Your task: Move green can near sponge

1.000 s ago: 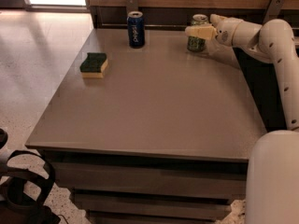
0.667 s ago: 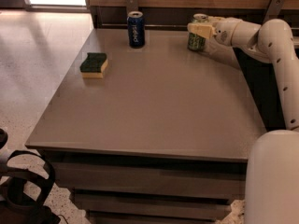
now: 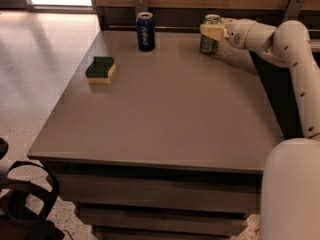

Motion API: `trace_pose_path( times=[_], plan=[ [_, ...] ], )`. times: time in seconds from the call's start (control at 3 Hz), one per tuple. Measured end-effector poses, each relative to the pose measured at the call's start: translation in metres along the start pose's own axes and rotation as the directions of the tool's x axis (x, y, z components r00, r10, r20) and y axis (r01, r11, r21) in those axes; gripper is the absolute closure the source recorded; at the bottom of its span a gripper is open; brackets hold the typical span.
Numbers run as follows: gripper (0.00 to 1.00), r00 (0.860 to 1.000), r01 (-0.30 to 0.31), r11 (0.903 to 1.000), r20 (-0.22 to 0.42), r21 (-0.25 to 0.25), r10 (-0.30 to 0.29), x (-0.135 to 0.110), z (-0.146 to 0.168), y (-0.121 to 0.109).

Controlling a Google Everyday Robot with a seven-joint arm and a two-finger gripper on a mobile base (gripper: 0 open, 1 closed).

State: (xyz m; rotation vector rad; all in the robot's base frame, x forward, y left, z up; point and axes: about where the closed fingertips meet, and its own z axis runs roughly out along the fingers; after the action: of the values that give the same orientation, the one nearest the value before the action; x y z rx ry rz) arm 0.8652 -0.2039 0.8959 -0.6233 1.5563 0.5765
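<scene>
The green can [image 3: 208,44] is at the far right of the grey table [image 3: 165,119], mottled green and black with a silver top. My gripper [image 3: 213,30] reaches in from the right and is shut on the can's upper part, with a pale finger [image 3: 212,31] across its front. The sponge [image 3: 100,69], dark green on top with a pale yellow base, lies at the far left of the table, well apart from the can.
A blue can with white lettering [image 3: 145,31] stands at the back between the sponge and the green can. A wooden wall with two metal brackets runs behind the table. My white arm [image 3: 295,59] and body [image 3: 292,194] fill the right side.
The gripper has closed in on the green can, and can and gripper have shifted slightly upward in the view. The sponge and blue can have not moved.
</scene>
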Motion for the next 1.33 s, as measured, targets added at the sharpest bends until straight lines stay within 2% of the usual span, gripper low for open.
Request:
trace_pose_path(
  times=[0.33, 0.67, 1.0, 1.33],
  plan=[
    [1.0, 1.0, -0.001, 1.0, -0.001, -0.004, 0.001, 0.001, 0.003, 0.002],
    [1.0, 0.999, 0.027, 0.9995, -0.018, 0.017, -0.027, -0.011, -0.011, 0.001],
    [1.0, 0.997, 0.071, 0.9956, -0.028, 0.061, -0.069, -0.03, -0.04, 0.002],
    [1.0, 0.997, 0.082, 0.9947, -0.003, 0.063, -0.082, -0.041, -0.056, 0.017]
  ],
)
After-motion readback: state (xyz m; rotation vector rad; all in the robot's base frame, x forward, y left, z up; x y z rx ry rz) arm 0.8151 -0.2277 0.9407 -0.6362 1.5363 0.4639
